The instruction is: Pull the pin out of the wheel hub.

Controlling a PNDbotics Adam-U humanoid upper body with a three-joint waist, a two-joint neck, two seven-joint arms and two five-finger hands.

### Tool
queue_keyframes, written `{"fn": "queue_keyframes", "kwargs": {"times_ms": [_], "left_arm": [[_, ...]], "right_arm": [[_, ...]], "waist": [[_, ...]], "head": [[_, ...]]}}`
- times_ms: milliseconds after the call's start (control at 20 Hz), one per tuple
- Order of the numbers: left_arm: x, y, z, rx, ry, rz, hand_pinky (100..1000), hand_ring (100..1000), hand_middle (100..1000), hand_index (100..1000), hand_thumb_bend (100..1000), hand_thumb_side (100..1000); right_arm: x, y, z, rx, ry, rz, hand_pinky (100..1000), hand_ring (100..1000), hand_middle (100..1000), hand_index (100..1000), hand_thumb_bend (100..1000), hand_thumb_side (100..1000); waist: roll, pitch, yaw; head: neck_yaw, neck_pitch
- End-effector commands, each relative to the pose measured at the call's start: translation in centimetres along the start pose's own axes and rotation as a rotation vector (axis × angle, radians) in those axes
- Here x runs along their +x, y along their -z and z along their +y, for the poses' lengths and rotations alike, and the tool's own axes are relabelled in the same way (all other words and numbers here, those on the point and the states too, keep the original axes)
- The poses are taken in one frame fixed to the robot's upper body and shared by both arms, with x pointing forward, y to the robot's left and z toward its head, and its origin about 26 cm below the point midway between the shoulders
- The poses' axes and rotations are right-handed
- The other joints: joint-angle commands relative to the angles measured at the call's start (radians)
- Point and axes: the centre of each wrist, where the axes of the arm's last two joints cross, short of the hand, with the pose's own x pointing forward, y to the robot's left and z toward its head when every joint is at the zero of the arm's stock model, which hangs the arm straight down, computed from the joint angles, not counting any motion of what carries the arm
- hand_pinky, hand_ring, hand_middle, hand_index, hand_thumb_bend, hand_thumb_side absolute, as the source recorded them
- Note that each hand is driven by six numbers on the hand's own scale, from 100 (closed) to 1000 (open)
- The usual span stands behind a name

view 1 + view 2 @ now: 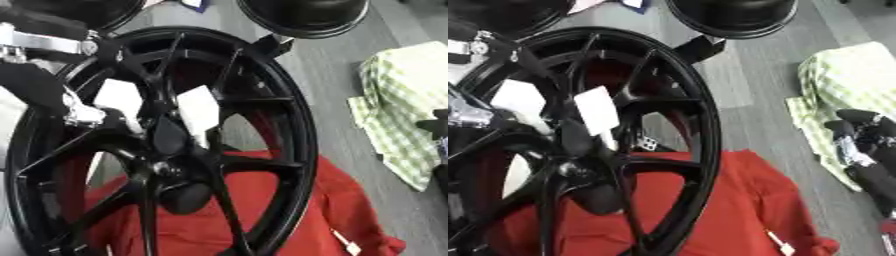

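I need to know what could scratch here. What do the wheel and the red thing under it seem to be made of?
The wheel looks like cast metal with glossy black paint: thin rigid spokes, bright highlights on the rim. The red sheet under it looks like soft matte cloth: it folds and wrinkles.

A grey carpet-tile floor is seen running through the scene. A bright red crumpled cloth is spread across it at the bottom. A green-and-white checked cloth is laid at the right edge. Two round black glossy dome shapes are seen at the top.
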Motion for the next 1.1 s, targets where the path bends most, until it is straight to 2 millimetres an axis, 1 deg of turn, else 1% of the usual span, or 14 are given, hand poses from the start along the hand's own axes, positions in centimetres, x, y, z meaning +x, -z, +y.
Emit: {"fn": "queue_keyframes", "kwargs": {"times_ms": [50, 250, 450, 700, 800, 900, 1100], "left_arm": [[-0.23, -0.55, 0.49, 0.016, 0.035, 0.037, 931, 926, 884, 939, 378, 575], [-0.38, -0.42, 0.37, 0.014, 0.046, 0.049, 925, 916, 856, 930, 383, 582], [-0.44, -0.38, 0.33, 0.013, 0.063, 0.059, 921, 916, 851, 918, 408, 578], [-0.59, -0.25, 0.27, 0.009, 0.102, 0.082, 902, 917, 852, 918, 436, 547], [-0.73, -0.23, 0.25, 0.008, 0.115, 0.094, 897, 911, 848, 916, 421, 522], [-0.79, -0.24, 0.26, 0.011, 0.114, 0.089, 889, 898, 837, 907, 382, 524], [-0.43, -0.51, 0.60, 0.027, 0.096, 0.050, 871, 860, 785, 878, 335, 520]], "right_arm": [[0.66, 0.27, -0.14, 0.003, -0.007, -0.023, 881, 708, 532, 691, 110, 268], [0.64, 0.28, -0.10, 0.003, -0.004, -0.023, 881, 708, 532, 691, 109, 269], [0.63, 0.28, -0.04, 0.003, -0.001, -0.021, 882, 709, 532, 691, 107, 271], [0.61, 0.28, 0.01, 0.004, 0.000, -0.020, 882, 709, 532, 692, 105, 272], [0.60, 0.27, 0.03, 0.003, 0.001, -0.019, 883, 709, 532, 692, 104, 273], [0.59, 0.27, 0.06, 0.004, 0.002, -0.019, 883, 709, 532, 692, 103, 273], [0.58, 0.28, 0.11, 0.004, 0.003, -0.017, 884, 710, 532, 692, 101, 275]], "waist": [[-0.003, -0.013, -0.001], [-0.004, -0.011, -0.003], [-0.004, -0.008, -0.003], [-0.005, -0.006, -0.003], [-0.005, -0.005, -0.004], [-0.005, -0.004, -0.005], [-0.004, -0.002, -0.007]], "head": [[0.002, -0.018], [-0.003, -0.029], [-0.007, -0.037], [-0.009, -0.038], [-0.009, -0.039], [-0.010, -0.039], [-0.010, -0.040]]}}
